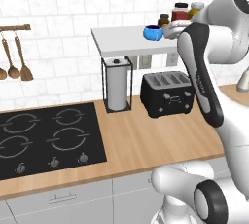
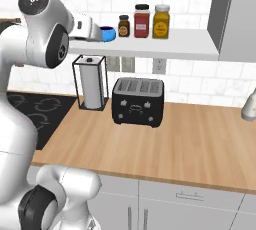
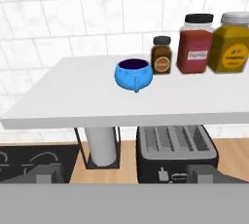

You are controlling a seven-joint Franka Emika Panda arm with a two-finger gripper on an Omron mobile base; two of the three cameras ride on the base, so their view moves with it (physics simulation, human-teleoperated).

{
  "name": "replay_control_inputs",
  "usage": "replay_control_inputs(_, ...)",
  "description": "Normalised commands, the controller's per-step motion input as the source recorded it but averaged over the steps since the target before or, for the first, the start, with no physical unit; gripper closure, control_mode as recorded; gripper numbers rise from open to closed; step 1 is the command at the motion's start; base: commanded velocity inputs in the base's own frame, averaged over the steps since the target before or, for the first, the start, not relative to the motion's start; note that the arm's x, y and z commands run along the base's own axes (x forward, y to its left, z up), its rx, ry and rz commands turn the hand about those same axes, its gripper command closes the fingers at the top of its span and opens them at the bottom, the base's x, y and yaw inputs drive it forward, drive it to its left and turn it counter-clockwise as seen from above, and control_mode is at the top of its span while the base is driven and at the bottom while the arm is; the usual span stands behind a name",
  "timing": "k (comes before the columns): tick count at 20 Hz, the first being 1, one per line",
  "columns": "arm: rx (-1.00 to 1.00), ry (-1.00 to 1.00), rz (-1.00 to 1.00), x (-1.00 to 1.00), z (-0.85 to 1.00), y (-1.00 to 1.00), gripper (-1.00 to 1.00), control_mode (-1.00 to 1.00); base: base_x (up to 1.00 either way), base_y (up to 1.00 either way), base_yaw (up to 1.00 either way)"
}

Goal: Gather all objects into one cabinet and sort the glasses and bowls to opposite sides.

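Note:
The small blue mug [image 3: 133, 74] stands on the white tile-backed shelf [image 3: 68, 99], toward its left half and beside the jars. From the left base view the blue mug [image 1: 152, 32] sits just left of my white hand; in the right base view the hand partly covers the blue mug [image 2: 108, 34]. My gripper [image 3: 125, 174] is level with the shelf's front edge, a short way before the mug. It is open, with its fingertips [image 3: 46, 174] far apart and nothing between them. The other mugs, the black bowl and the grey-backed shelf are out of view.
Three lidded jars, brown [image 3: 161, 55], red [image 3: 195, 44] and yellow [image 3: 234, 43], stand right of the mug. Below the shelf are a black toaster [image 1: 167, 93] and a paper-towel holder [image 1: 116, 84] on the wooden counter [image 1: 146, 140]. A black stove [image 1: 48, 138] lies left.

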Motion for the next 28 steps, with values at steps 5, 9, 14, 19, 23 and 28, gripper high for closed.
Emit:
replay_control_inputs(5, 0.0, -0.01, 0.0, 0.11, -0.33, -0.21, -1.0, -1.0, 0.0, 0.0, 0.0)
replay_control_inputs(9, -0.01, 0.0, 0.0, 0.18, -0.38, 0.0, -1.0, -1.0, 0.0, 0.0, 0.0)
replay_control_inputs(14, 0.0, 0.0, 0.0, 0.41, -0.02, 0.0, -1.0, -1.0, 0.0, 0.0, 0.0)
replay_control_inputs(19, 0.0, 0.0, 0.0, 0.37, 0.0, 0.0, -1.0, -1.0, 0.0, 0.0, 0.0)
replay_control_inputs(23, 0.0, 0.0, 0.0, 0.32, 0.0, 0.0, -1.0, -1.0, 0.0, 0.0, 0.0)
replay_control_inputs(28, 0.0, 0.01, 0.0, 0.32, 0.0, 0.0, -1.0, -1.0, 0.0, 0.0, 0.0)
